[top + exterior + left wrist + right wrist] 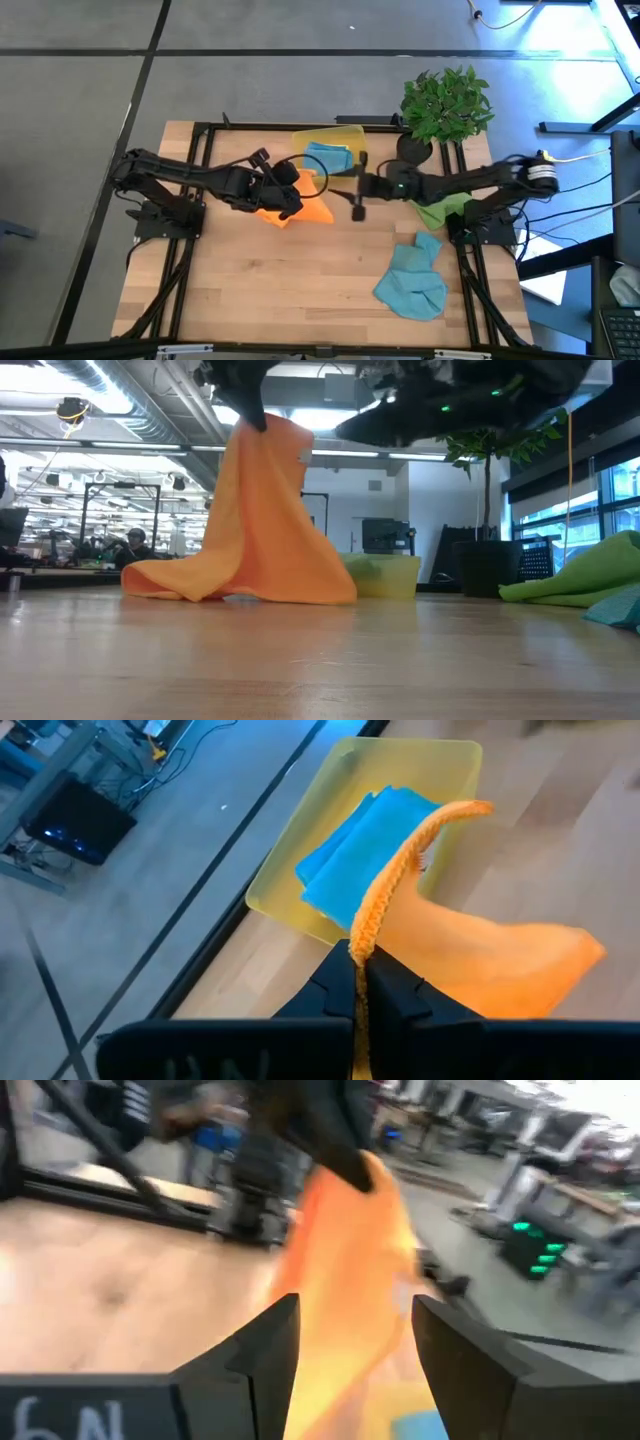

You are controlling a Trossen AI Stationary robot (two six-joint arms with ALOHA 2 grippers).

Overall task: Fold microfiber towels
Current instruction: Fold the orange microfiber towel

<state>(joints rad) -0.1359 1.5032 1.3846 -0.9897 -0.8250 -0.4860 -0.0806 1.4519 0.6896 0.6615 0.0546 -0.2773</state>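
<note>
An orange towel [265, 530] hangs from my left gripper [291, 199], which is shut on it left of the table's middle; the towel's lower hem lies on the wood. My right gripper [358, 192] stands open just to the towel's right, its fingers [275, 1345] apart and facing the cloth without touching it. A teal towel [328, 157] lies in the yellow bin [345, 133] behind them. A second teal towel [414, 281] lies crumpled at the near right, and a green towel [441, 211] lies under the right arm. My left gripper pinches the orange towel's thick edge [358, 945] between its two shut fingers, coming from the table's left and slanting down. The edge runs out past the fingertips and arches up. The cloth drapes slack below the hold, with its lower part [240, 592] spread on the table.
A potted plant [446, 101] stands at the far right corner, beside the bin. Bare wood lies across the near half of the table [280, 290], left of the crumpled teal towel. Black frame rails [190, 150] run along the table's sides.
</note>
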